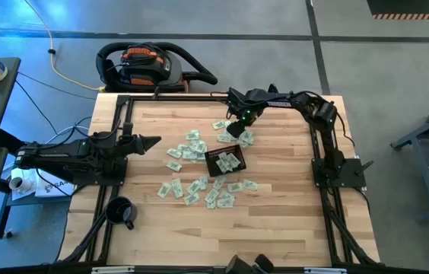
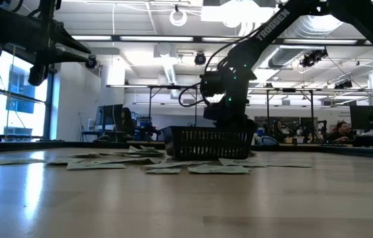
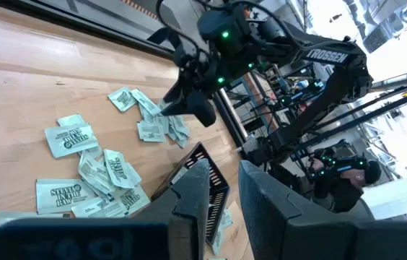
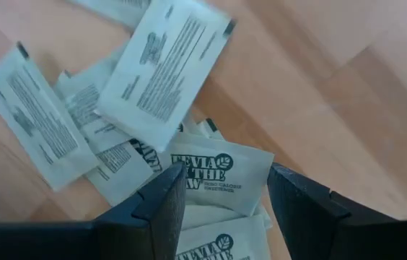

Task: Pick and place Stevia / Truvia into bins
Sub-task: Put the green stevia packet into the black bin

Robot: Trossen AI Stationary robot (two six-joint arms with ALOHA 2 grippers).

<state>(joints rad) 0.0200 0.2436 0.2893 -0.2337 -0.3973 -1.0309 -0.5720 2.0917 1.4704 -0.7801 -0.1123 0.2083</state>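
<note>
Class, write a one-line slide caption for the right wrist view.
Open right gripper poised just above a small pile of sweetener sachets on the wooden table.

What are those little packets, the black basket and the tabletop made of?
The packets look like thin matte paper: flat, creased, with printed text. The basket seems to be metal or plastic mesh, judging by its fine open lattice walls; I cannot tell which. The tabletop looks like pale wood planks, with visible grain and seams, and a smooth finish.
</note>
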